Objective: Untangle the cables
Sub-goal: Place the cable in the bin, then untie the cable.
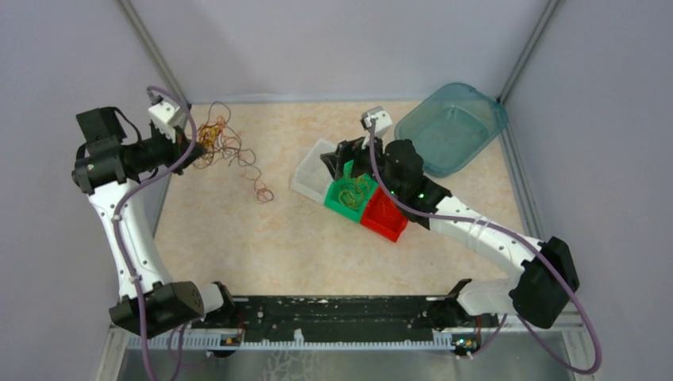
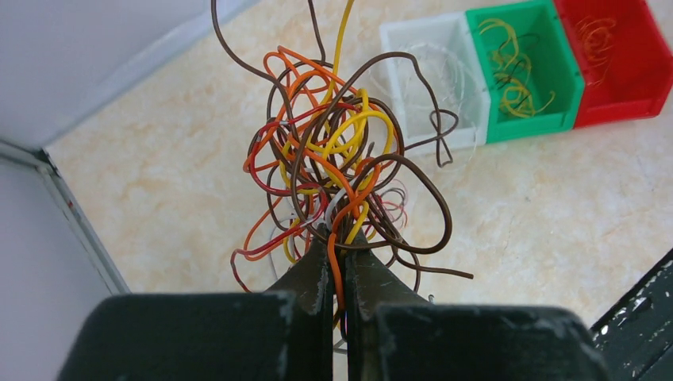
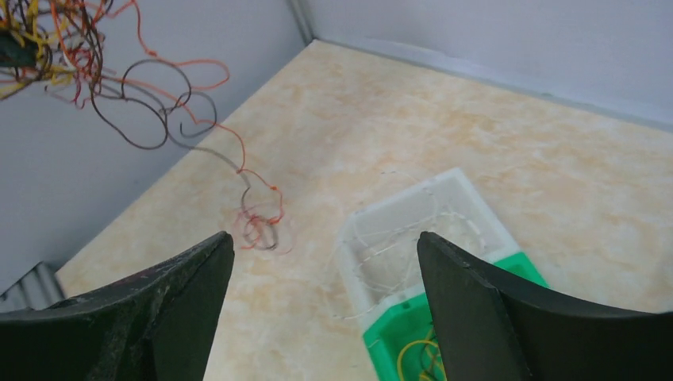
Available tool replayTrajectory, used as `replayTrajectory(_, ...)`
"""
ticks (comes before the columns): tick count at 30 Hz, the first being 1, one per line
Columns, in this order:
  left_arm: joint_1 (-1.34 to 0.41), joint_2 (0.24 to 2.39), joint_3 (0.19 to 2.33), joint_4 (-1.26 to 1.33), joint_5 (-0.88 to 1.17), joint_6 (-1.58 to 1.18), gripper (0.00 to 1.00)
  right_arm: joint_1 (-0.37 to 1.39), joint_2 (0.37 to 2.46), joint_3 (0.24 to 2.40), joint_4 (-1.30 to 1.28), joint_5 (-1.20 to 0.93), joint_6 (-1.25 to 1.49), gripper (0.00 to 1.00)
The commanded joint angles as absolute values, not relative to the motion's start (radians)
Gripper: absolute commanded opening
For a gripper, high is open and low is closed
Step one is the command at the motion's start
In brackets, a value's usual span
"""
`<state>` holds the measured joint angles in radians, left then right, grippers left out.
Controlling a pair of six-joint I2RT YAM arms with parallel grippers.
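A tangle of thin orange, red, yellow, brown and white cables (image 2: 333,159) hangs from my left gripper (image 2: 337,238), which is shut on it and holds it above the table at the far left (image 1: 210,136). Strands trail down from it to a small loose clump (image 1: 262,192) on the table, also in the right wrist view (image 3: 258,222). My right gripper (image 3: 325,242) is open and empty, hovering over the white bin (image 3: 413,238) and the green bin (image 3: 413,341).
Three small bins stand in a row mid-table: white (image 1: 313,171), green (image 1: 349,194) holding yellow cables, red (image 1: 385,214) holding orange ones. A teal tub (image 1: 452,127) sits at the far right corner. Grey walls enclose the table.
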<state>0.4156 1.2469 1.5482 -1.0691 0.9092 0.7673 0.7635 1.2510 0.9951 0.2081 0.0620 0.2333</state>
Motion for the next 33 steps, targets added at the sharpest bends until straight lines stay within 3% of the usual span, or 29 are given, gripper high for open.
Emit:
replayTrajectory(1, 0.405, 1.209, 1.659, -1.150, 1.044, 0.744, 0.00, 0.767, 1.309, 0.989, 0.359, -0.156, 0.334, 0.85)
replayTrajectory(11, 0.396, 1.149, 1.804, -1.148, 1.145, 0.645, 0.00, 0.843, 1.541, 1.036, 0.517, -0.336, 0.371, 0.82)
replayTrajectory(22, 0.396, 1.107, 1.800, -1.139, 1.185, 0.597, 0.00, 0.970, 1.632, 1.008, 0.757, -0.323, 0.385, 0.79)
replayTrajectory(25, 0.396, 1.100, 1.799, -1.133, 1.204, 0.583, 0.00, 0.976, 1.662, 1.017, 0.811, -0.313, 0.405, 0.72)
replayTrajectory(30, 0.396, 1.104, 1.798, -1.118, 1.206, 0.562, 0.00, 0.983, 1.717, 1.035, 0.884, -0.286, 0.440, 0.50)
replayTrajectory(33, 0.396, 1.106, 1.790, -1.118, 1.204, 0.563, 0.00, 0.989, 1.734, 1.055, 0.889, -0.272, 0.437, 0.48)
